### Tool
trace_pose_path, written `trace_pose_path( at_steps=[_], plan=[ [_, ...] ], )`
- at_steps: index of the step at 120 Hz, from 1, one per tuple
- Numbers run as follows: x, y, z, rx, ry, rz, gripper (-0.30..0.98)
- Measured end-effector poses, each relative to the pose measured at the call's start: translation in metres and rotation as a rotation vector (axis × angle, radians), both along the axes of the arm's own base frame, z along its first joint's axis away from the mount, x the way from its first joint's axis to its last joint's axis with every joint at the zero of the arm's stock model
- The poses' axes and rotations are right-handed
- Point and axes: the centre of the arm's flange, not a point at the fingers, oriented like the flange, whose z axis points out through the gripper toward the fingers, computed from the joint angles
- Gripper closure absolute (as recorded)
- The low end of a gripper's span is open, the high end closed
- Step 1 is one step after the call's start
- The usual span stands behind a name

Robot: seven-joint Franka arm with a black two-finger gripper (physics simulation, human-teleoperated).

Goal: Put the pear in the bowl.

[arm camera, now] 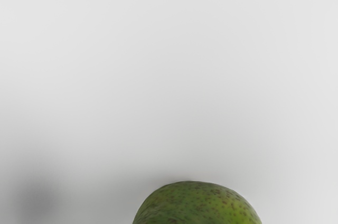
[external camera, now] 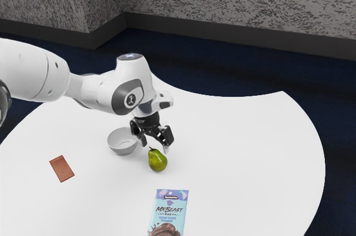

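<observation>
Items are listed in order from the exterior view's left to the exterior view's right.

Arm [external camera: 36,72]: extends from the exterior view's left, out over the table [external camera: 239,152].

Brown packet [external camera: 62,168]: flat on the table, well apart from the work area. Not part of the task.

Bowl [external camera: 123,150]: upright on the table, near the gripper. It is the target container. The pear is outside it.

Gripper [external camera: 155,147]: directed downward, just above the pear. Its two fingers stand apart, and nothing is clamped between them.

Pear [external camera: 158,161]: on the table, beside the bowl and just under the gripper, stem uppermost. The wrist view presents its rounded green skin at close range.

Chocolate bar [external camera: 168,212]: flat on the table, on the side of the pear nearest the exterior camera. Not part of the task.

Task status: the approach to the pear appears largely complete. The grasp and the transfer are outstanding. Remaining operations, as judged from this state: lower the gripper until the fingers flank the body of the pear; close on it; lift clear of the bowl's rim; traverse the short distance to the bowl; lower and release. Caution: a grip on the narrow neck alone may let the pear swing or slip.
</observation>
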Motion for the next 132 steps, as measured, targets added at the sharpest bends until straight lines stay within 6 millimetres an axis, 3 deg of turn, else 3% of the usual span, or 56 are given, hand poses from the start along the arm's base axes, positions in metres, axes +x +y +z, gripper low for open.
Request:
trace_pose_path(
  at_steps=[52, 110, 132],
  plan=[
    [0.002, -0.003, -0.047, -0.009, 0.012, 0.002, 0.00],
    [-0.005, -0.009, -0.053, -0.013, 0.021, -0.011, 0.00],
    [-0.006, -0.011, -0.051, -0.014, 0.034, -0.015, 0.15]
  ],
)
